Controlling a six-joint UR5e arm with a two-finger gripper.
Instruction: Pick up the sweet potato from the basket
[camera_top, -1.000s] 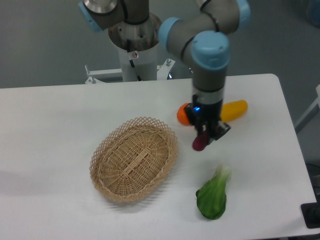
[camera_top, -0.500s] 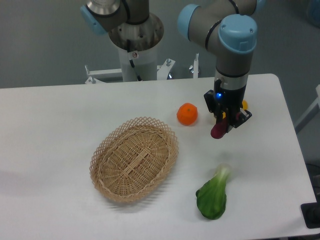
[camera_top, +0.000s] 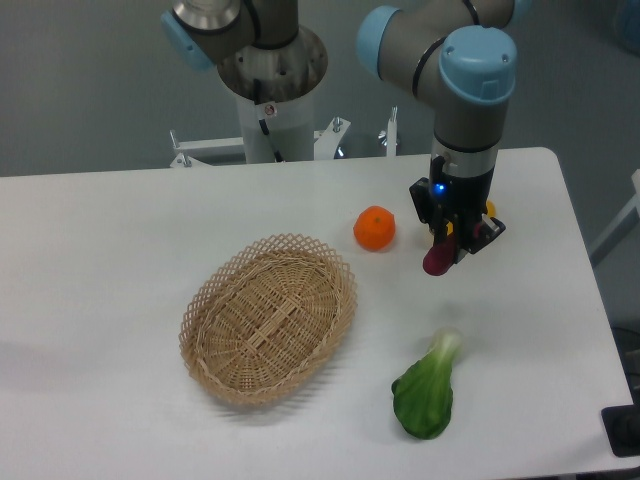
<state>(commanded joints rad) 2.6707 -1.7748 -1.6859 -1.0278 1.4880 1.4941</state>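
— Where was the sweet potato?

— Clamped end-up in the gripper, above the surface, well right of the basket.

— How did it look to handle?

— Probably light, stiff and smooth-skinned, so slippery; a grip nearer its middle seemed safer.

The tabletop carries 1 wicker basket, 1 orange and 1 leafy green vegetable. 1 sweet potato hangs in 1 pincer. A sliver of 1 yellow fruit shows behind the arm.
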